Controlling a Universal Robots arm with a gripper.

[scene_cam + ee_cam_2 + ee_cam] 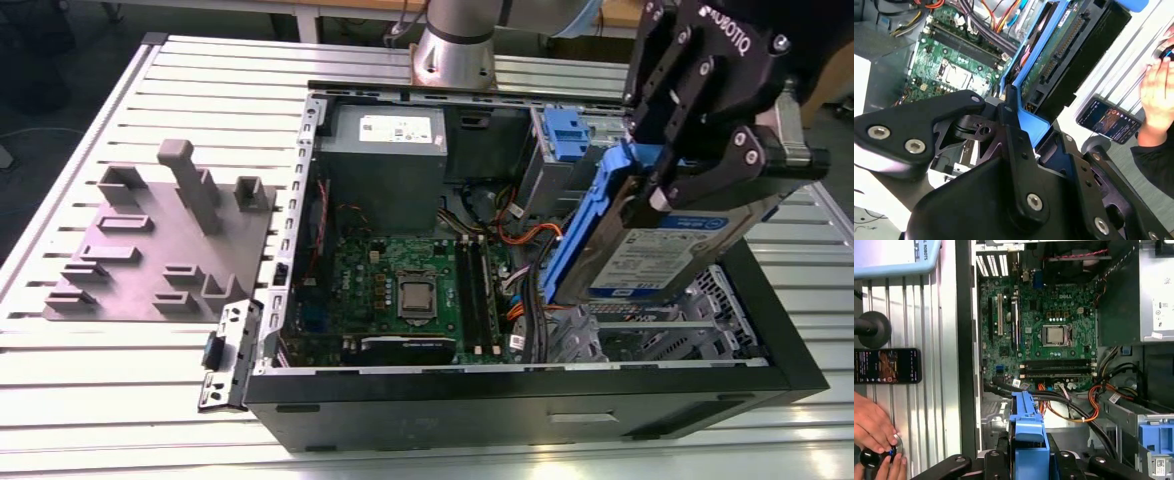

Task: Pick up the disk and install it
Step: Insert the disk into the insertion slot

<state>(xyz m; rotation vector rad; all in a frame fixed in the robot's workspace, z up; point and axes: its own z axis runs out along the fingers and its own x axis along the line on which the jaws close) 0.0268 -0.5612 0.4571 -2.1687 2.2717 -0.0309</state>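
A black gripper (663, 180) holds the disk (661, 255), jaws clamped on its blue carrier frame (587, 235). The disk hangs tilted above the open computer case (534, 405).

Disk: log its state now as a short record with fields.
item: disk
held by: gripper, fingers shut on its blue carrier
pose: tilted, label toward the exterior view
place: above the open computer case, over the drive cage
installed: not yet
nearby: grey fixture plate, outside the case
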